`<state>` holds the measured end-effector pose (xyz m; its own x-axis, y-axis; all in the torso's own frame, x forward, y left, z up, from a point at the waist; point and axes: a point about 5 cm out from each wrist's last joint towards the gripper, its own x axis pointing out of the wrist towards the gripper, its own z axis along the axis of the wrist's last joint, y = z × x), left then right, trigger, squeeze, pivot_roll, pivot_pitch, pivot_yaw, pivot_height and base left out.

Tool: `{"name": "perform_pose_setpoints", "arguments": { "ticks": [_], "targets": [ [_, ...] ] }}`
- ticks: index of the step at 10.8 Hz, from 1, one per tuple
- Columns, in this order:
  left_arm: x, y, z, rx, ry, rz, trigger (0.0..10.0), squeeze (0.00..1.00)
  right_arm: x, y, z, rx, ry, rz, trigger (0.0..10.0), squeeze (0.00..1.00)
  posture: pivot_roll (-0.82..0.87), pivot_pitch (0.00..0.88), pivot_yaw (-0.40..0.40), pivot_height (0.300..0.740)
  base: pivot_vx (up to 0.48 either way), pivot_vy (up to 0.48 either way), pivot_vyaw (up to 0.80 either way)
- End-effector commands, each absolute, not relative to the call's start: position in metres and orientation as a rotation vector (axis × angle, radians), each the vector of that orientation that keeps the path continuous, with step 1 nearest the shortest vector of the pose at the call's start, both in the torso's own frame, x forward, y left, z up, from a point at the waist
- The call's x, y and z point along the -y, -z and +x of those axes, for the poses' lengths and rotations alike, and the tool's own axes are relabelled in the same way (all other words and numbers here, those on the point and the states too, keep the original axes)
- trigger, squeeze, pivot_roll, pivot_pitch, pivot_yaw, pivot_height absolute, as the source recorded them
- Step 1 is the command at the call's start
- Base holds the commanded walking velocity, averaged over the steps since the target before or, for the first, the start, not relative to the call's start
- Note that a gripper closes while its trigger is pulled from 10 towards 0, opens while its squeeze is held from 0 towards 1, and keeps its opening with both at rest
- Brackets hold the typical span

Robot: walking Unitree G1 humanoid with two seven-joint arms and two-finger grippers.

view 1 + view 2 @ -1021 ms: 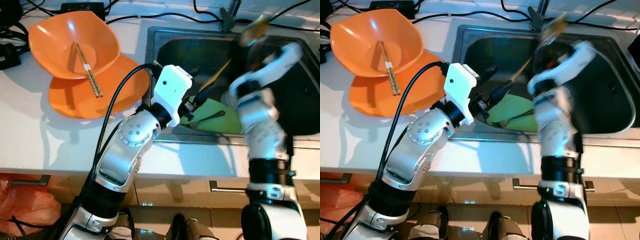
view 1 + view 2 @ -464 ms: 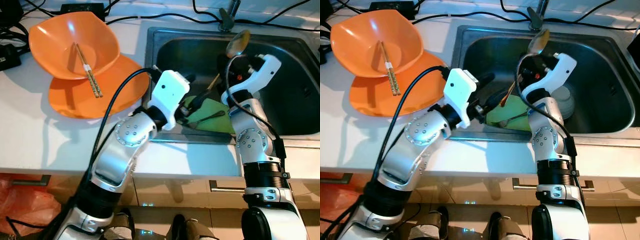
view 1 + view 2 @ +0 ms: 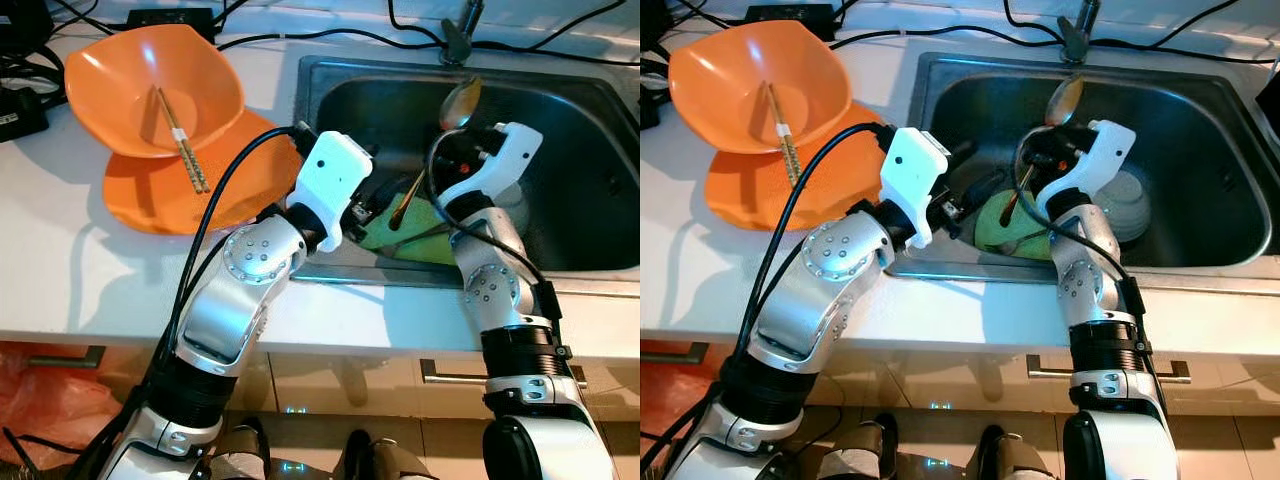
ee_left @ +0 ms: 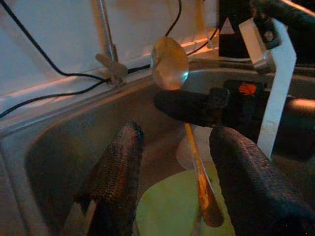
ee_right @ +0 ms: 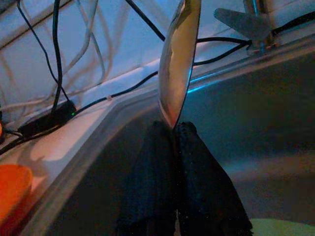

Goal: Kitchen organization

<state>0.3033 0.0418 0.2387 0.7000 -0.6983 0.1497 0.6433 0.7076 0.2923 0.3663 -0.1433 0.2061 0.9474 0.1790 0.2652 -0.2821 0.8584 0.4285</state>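
- Right tool (image 3: pixel 1032 160): poised over the steel sink (image 3: pixel 1200 100), its two black fingers (image 5: pixel 167 182) pressed together on the neck of a spoon (image 3: pixel 1065 97).
- Spoon: held upright and slightly tilted; the metal bowl points up toward the faucet (image 3: pixel 1077 30), and the handle (image 3: pixel 405 200) slants down to the green plate (image 3: pixel 1025 222) in the sink.
- Left tool (image 4: pixel 172 177): reaches over the sink's near-left rim with its fingers (image 4: pixel 118 172) spread apart, gripping nothing; the spoon handle passes through the gap between them in the left wrist view.
- Green plate: lies on the sink floor at the near edge, just below both tools; a second metal utensil (image 3: pixel 430 234) rests across it.
- Pale dish (image 3: pixel 1130 205): sits in the sink beside the green plate, partly hidden by the right arm.
- Orange bowl (image 3: pixel 150 85): stands on the white tabletop (image 3: pixel 60 260) to the left of the sink, stacked on an orange plate (image 3: pixel 190 195).
- Chopsticks (image 3: pixel 180 140): one pair lies inside the orange bowl, with the near ends over its rim.
- Black cables (image 3: pixel 330 38): run along the back of the tabletop behind the sink.
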Motion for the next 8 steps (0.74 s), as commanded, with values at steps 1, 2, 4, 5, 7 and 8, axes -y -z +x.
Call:
{"name": "perform_pose_setpoints", "arguments": {
  "ticks": [1, 2, 4, 5, 7, 8],
  "targets": [
    [-0.039, -0.245, 0.3, 0.274, 0.762, 0.231, 10.0, 0.0, 0.147, -0.199, 0.365, 0.213, -0.238, 0.47, 10.0, 0.0, 0.17, 0.197, -0.046, 0.74, 0.0, 0.0, 0.0],
    [-0.04, -0.241, 0.301, 0.238, 0.764, 0.242, 10.0, 0.0, 0.147, -0.199, 0.365, 0.213, -0.237, 0.46, 10.0, 0.0, 0.17, 0.198, -0.047, 0.74, 0.0, 0.0, 0.0],
    [-0.041, -0.235, 0.301, 0.19, 0.768, 0.261, 10.0, 0.0, 0.145, -0.199, 0.365, 0.217, -0.245, 0.447, 10.0, 0.0, 0.18, 0.202, -0.047, 0.74, 0.0, 0.0, 0.0],
    [-0.041, -0.235, 0.301, 0.188, 0.77, 0.262, 10.0, 0.0, 0.145, -0.198, 0.365, 0.217, -0.245, 0.448, 10.0, 0.0, 0.17, 0.203, -0.047, 0.74, 0.0, 0.0, 0.0],
    [-0.04, -0.235, 0.301, 0.188, 0.768, 0.26, 10.0, 0.0, 0.146, -0.196, 0.365, 0.213, -0.242, 0.448, 10.0, 0.0, 0.17, 0.208, -0.047, 0.74, 0.0, 0.0, 0.0],
    [-0.04, -0.236, 0.301, 0.185, 0.767, 0.259, 10.0, 0.0, 0.146, -0.19, 0.366, 0.186, -0.23, 0.438, 10.0, 0.0, 0.18, 0.212, -0.047, 0.74, 0.0, 0.0, 0.0]
  ]
}}
